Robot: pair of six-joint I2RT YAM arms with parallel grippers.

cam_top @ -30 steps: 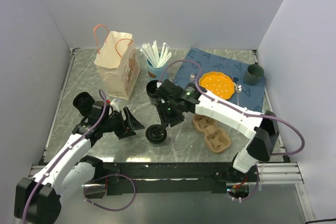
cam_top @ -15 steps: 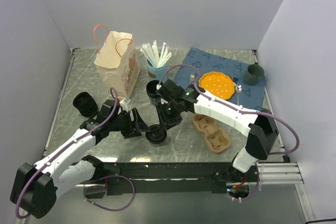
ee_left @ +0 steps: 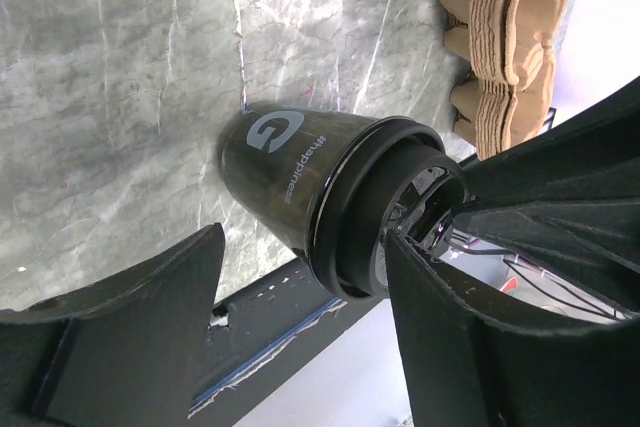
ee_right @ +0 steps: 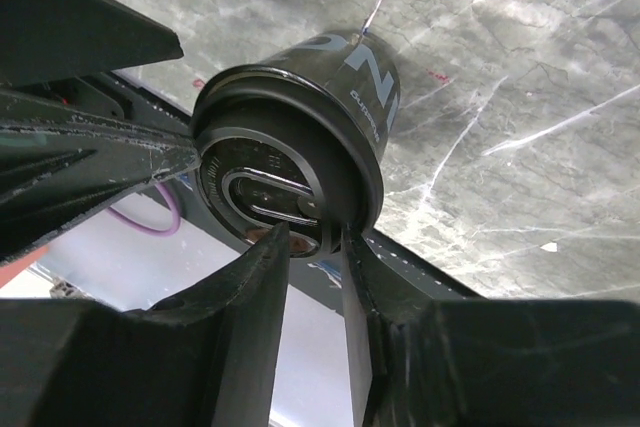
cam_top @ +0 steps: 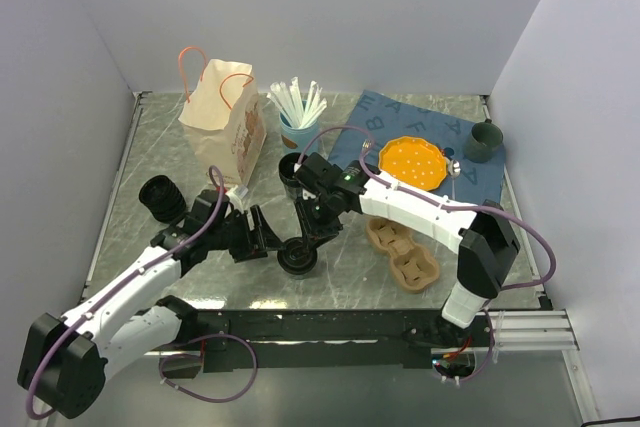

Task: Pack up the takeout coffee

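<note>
Packing pending: takeout coffee (cam_top: pixel 298 258) stands on table (cam_top: pixel 150 152), left claw (ee_left: pixel 303 239) wide at its 9 o'clock, right claw (ee_right: pixel 310 235) narrow at lid (ee_right: pixel 275 182) rim, grip uncertain.

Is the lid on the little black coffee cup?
On. A black lid with a sip slot caps the coffee cup, as both wrist views show.

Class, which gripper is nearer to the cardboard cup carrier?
Right. The right gripper is at the lidded black cup, just left of the carrier; the left gripper sits beyond that cup, farther left.
</note>
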